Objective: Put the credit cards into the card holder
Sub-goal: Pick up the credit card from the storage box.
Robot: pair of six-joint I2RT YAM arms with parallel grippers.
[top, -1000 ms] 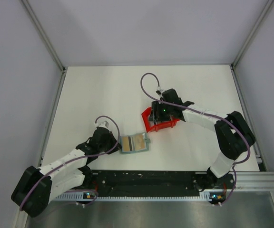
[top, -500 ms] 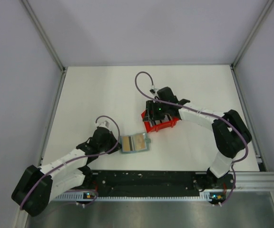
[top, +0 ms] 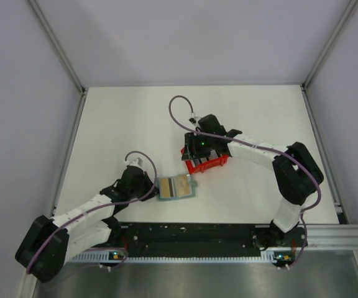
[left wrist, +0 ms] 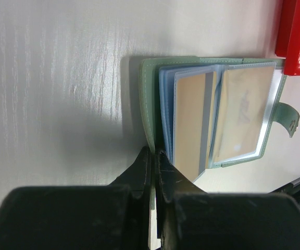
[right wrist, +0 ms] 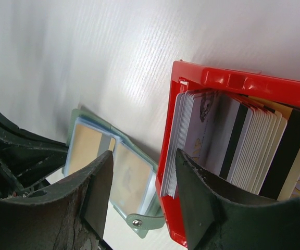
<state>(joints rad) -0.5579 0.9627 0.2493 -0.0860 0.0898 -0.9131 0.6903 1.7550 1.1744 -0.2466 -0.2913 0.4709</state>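
Left gripper (left wrist: 152, 156) pinches the open holder's (left wrist: 244, 104) left edge, fingers pressed together. Right gripper (right wrist: 144, 161) hangs spread over cards (right wrist: 233, 146) standing in the bin (right wrist: 244, 83), holder at its seven o'clock.

My top view looks down from above the near edge over the whole bench (top: 123, 118). Both wrist views hang close over it, sharing the open card holder (left wrist: 149, 99) and the red bin (right wrist: 228, 80).
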